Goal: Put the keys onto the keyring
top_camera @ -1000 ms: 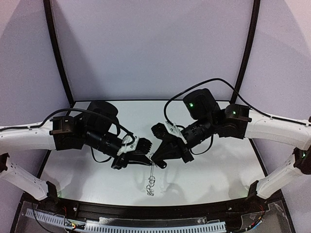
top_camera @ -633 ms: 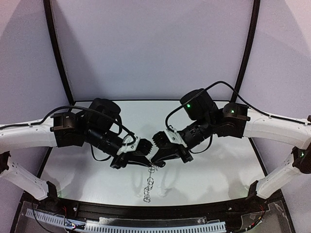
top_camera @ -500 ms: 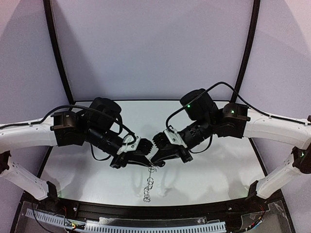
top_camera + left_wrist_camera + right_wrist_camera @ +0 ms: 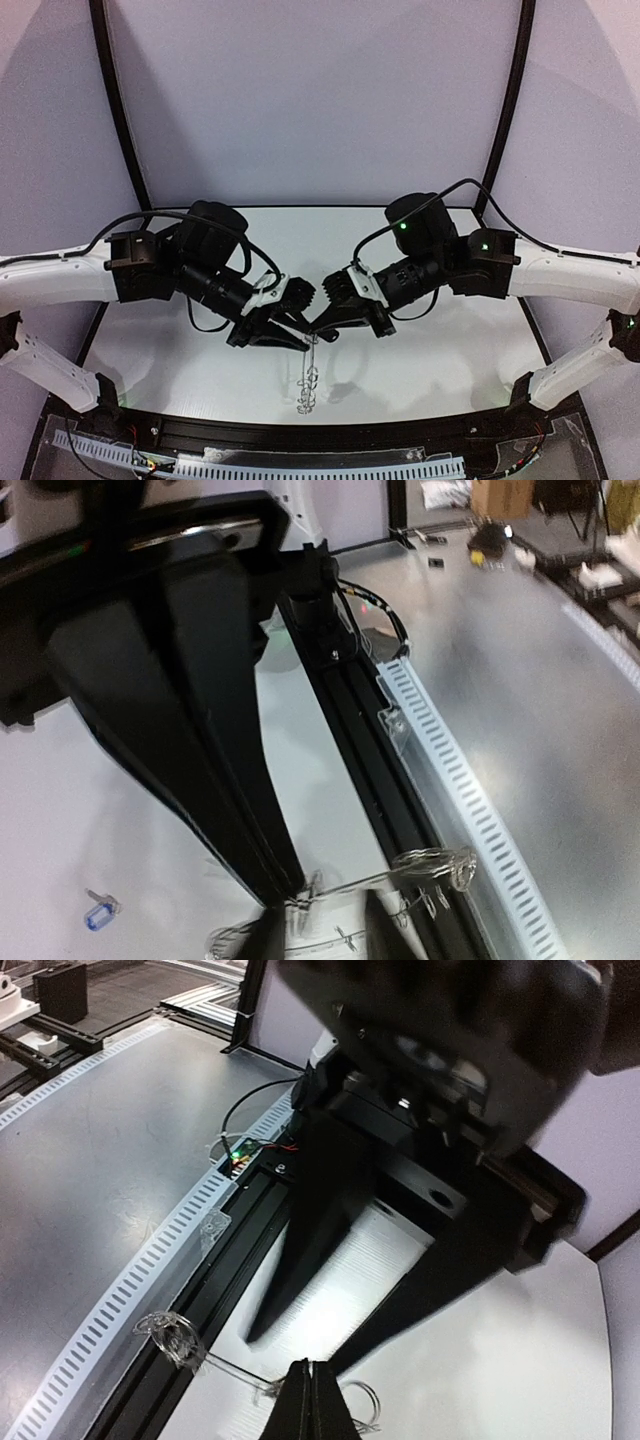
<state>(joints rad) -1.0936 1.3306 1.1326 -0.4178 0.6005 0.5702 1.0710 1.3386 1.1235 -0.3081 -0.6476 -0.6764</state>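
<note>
Showing blue-tagged key (image 4: 97,914), left wrist view only

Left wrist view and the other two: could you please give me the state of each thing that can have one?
Left end effector: open, jaws apart.
Right end effector: shut on the silver wire-loop keyring.
Silver wire-loop keyring: hanging from the right end effector's tip.
Small key with blue oval plastic tag: lying on the white table, not on the keyring.
</note>
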